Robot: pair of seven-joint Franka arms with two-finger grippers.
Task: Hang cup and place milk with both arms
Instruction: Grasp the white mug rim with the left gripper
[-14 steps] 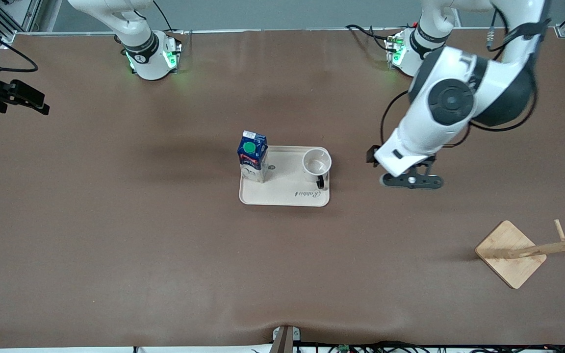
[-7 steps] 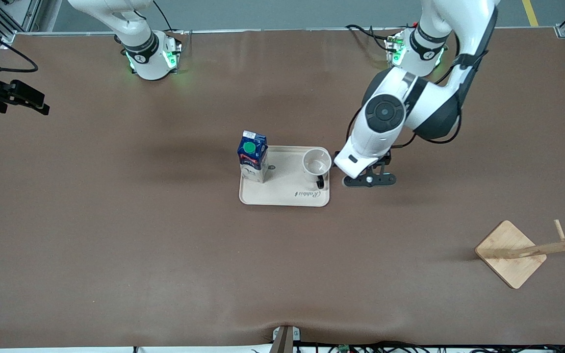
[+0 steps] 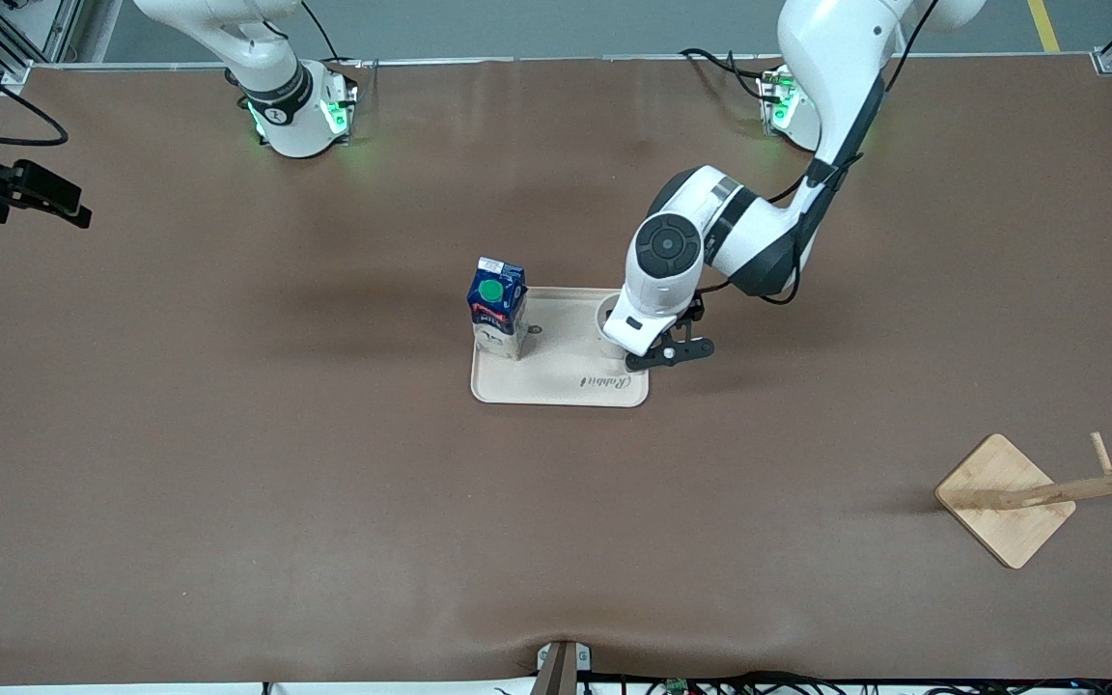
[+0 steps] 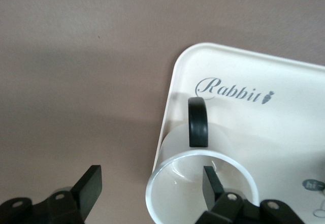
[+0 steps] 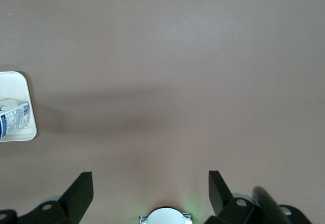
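The white cup (image 4: 175, 150) stands upright on the tray's corner toward the left arm's end, its black handle (image 4: 198, 122) pointing at the front camera. In the front view the left wrist covers most of it. My left gripper (image 4: 151, 176) is open and straddles the cup's wall: one finger (image 4: 210, 181) is inside the rim, the other (image 4: 91, 181) outside, beside the tray. The milk (image 3: 496, 307), a dark blue carton with a green cap, stands at the tray's other end. My right gripper (image 3: 69, 205) waits open over the right arm's end of the table.
The cream tray (image 3: 561, 386) printed "Rabbit" lies mid-table. A wooden cup rack (image 3: 1005, 497) with pegs stands near the front camera toward the left arm's end. The right arm's base (image 5: 162, 218) shows between the right fingers.
The left arm has swung in from the left arm's end of the table and come down onto the cup. The right arm, cup and milk have not moved.
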